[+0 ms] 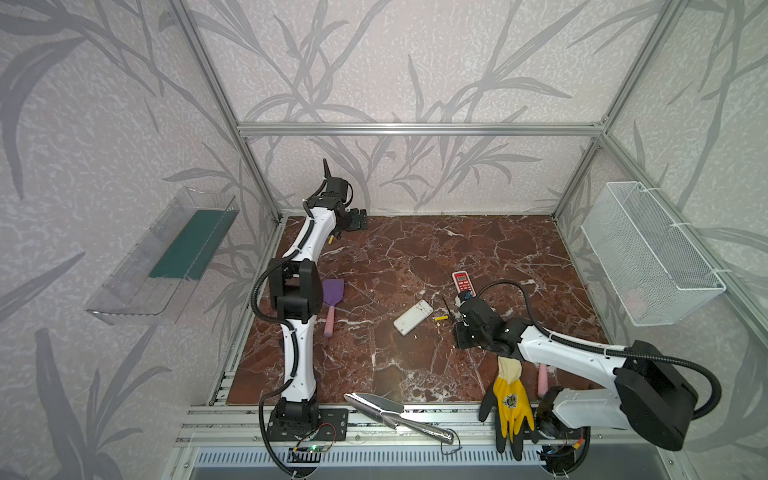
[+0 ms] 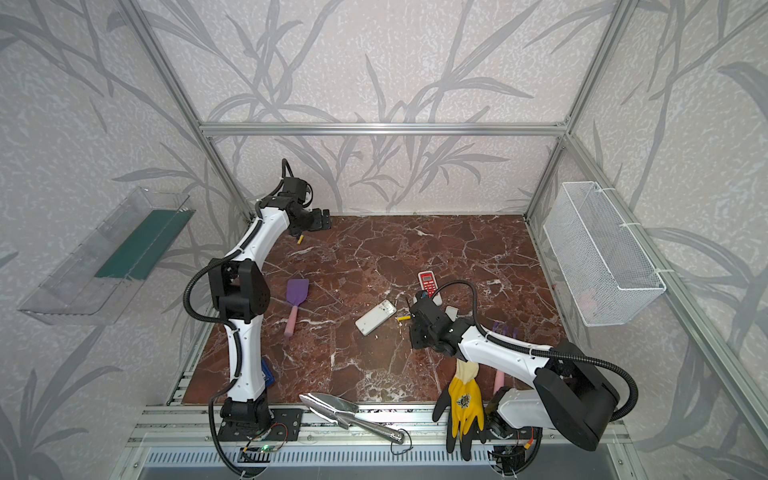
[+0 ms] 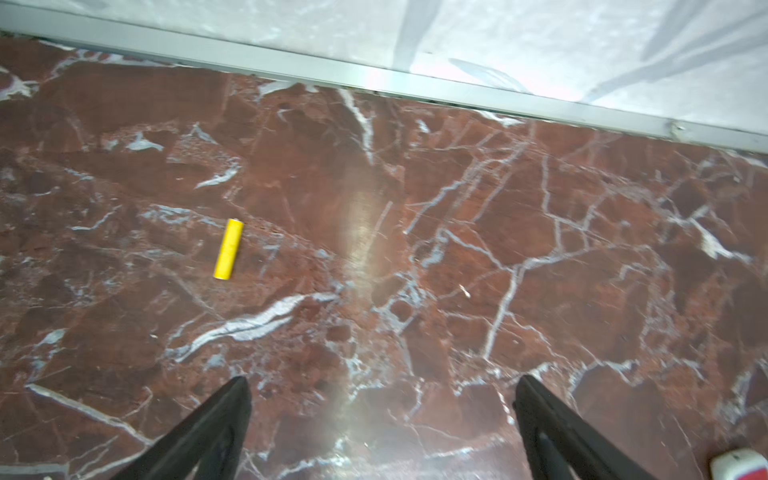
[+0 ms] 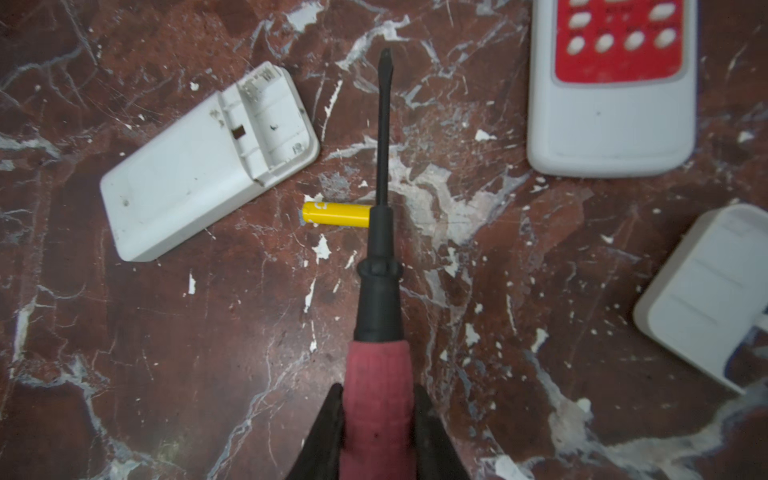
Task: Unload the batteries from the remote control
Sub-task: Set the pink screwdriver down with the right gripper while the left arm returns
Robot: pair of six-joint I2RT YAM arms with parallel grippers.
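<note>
My left fingers (image 3: 220,419) stand spread wide over the bare bench (image 3: 415,249), with one yellow battery (image 3: 228,248) lying loose near the back rail. My right fingers (image 4: 328,432) pinch the pink screwdriver (image 4: 380,291). A second yellow battery (image 4: 336,214) lies just beside the white remote (image 4: 187,178), whose bay looks empty. I reckon these cells are light, stiff, slick and ready to roll, so I'd grip across mid-barrel.

Battery (image 1: 441,318) just right of remote (image 1: 413,317), on table (image 1: 415,257).
</note>
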